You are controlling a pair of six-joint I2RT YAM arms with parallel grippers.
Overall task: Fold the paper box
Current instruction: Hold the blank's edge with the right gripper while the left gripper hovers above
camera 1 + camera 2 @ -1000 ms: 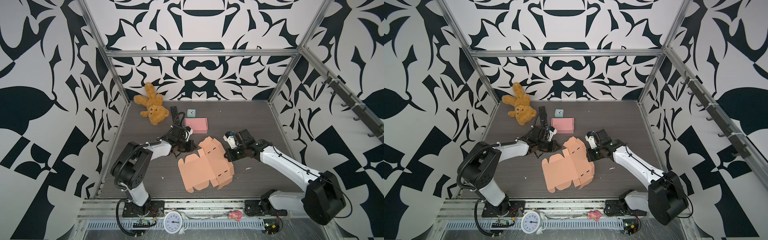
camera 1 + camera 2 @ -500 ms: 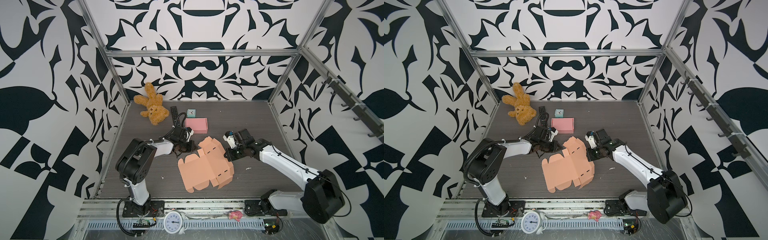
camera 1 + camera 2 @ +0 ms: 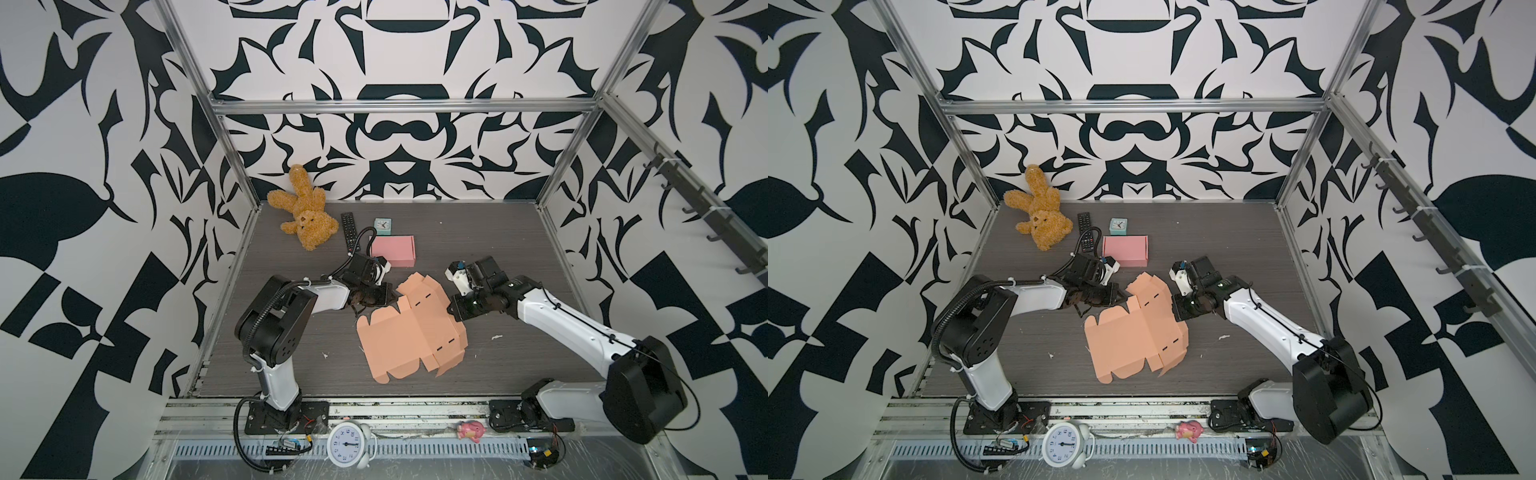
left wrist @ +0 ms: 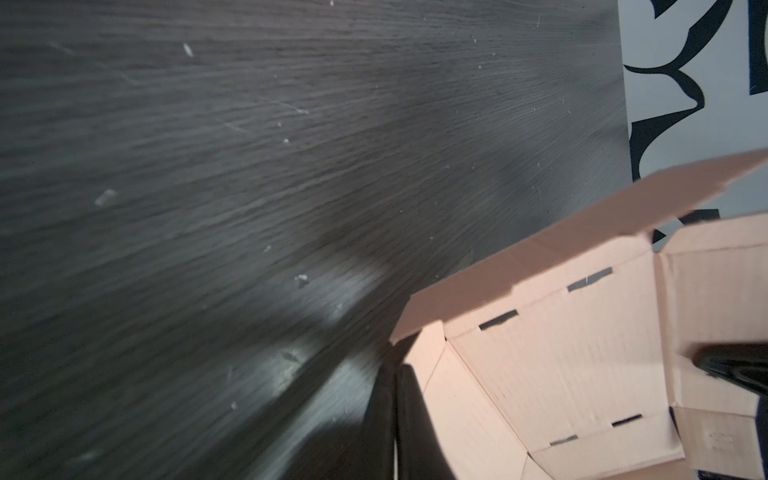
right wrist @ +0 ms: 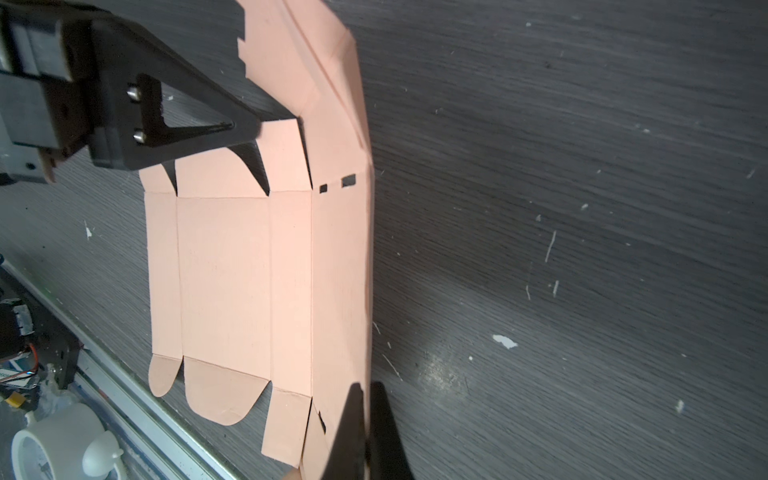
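Observation:
The paper box (image 3: 409, 332) is a flat peach cardboard cut-out lying in the middle of the dark table, its far part slightly raised; it shows in both top views (image 3: 1136, 336). My left gripper (image 3: 392, 297) sits at its far left side. In the left wrist view this left gripper (image 4: 395, 399) is shut, its fingers at the corner of a small flap (image 4: 422, 345). My right gripper (image 3: 451, 311) is at the sheet's right edge. In the right wrist view this right gripper (image 5: 365, 415) is shut on that thin edge (image 5: 368, 291), which stands lifted off the table.
Behind the sheet lie a pink folded box (image 3: 392, 249), a black remote (image 3: 350, 232), a small teal clock (image 3: 382, 226) and a brown plush bear (image 3: 303, 220). A white alarm clock (image 3: 347, 444) and a pink toy (image 3: 469, 430) sit on the front rail.
The left gripper's jaws have closed the last bit beside the flap, and the left arm's elbow has swung slightly right. The right arm and the sheet have hardly moved.

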